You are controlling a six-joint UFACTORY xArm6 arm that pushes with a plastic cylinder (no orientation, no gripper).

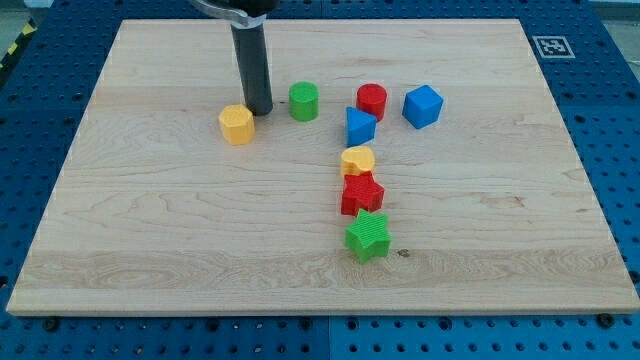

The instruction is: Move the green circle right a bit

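The green circle (pixel 304 101) stands on the wooden board (pixel 150 220) in its upper middle. My tip (pixel 260 110) rests on the board just to the view's left of the green circle, a small gap apart. A yellow hexagon block (pixel 237 125) sits right next to the tip, at its lower left. The rod rises from the tip to the view's top edge.
To the right of the green circle stand a red circle (pixel 372 101), a blue triangle block (pixel 360 126) and a blue cube (pixel 422 106). Below them lie a yellow block (pixel 357 160), a red star (pixel 362 194) and a green star (pixel 367 235).
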